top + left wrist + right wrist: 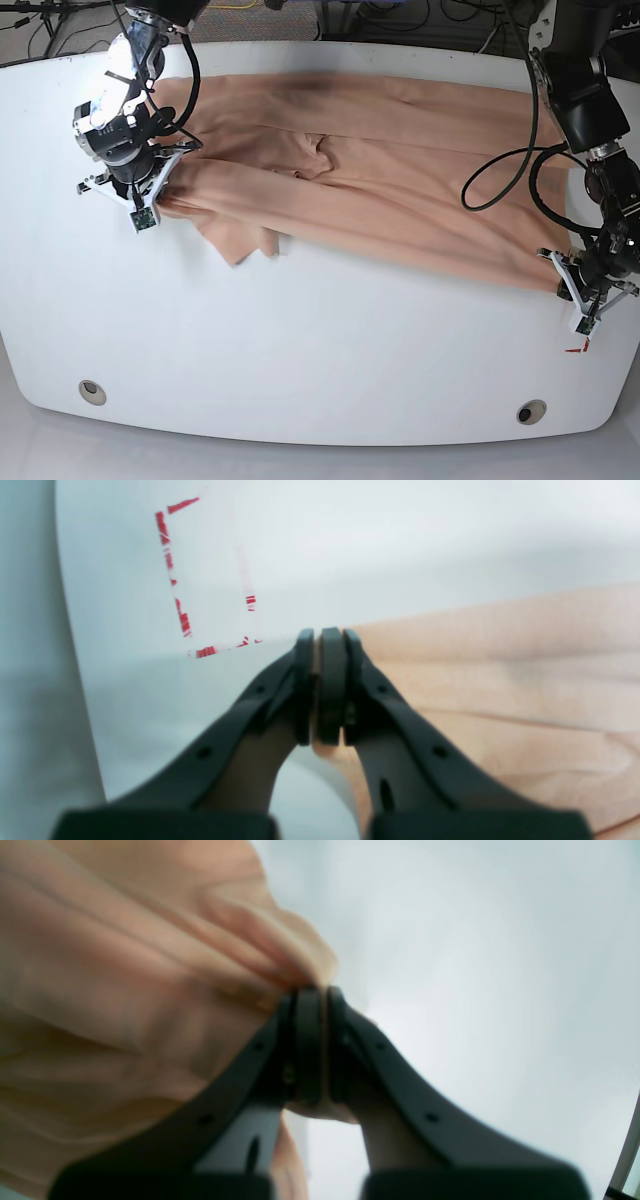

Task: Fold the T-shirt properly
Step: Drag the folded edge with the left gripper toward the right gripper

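Base view shows the T-shirt (370,190) stretched in a long peach band across the far half of the white table (300,350), running from one arm to the other; it looks doubled over lengthwise already, with a soft ridge and a few wrinkles near its middle, and one loose flap hangs out from the near edge toward the left of the picture; no print is visible on the cloth from any angle. The right gripper (152,192), at the picture's left, has its jaws pinched tight on one end of the shirt; the right wrist view confirms this, the fingers (310,1040) closed with bunched fabric gathered above them. The left gripper (578,290), at the picture's right, is likewise clamped on the opposite end; the left wrist view shows a thin sliver of peach cloth caught between the closed pads (332,680), with a worn red taped square (207,580) on the table just beyond. My guess is the job sits roughly midway; a first long fold seems made, both ends are in hand, yet the shirt remains a wide strip; bringing the ends together, tucking in that stray flap and smoothing the creases all appear left to do.
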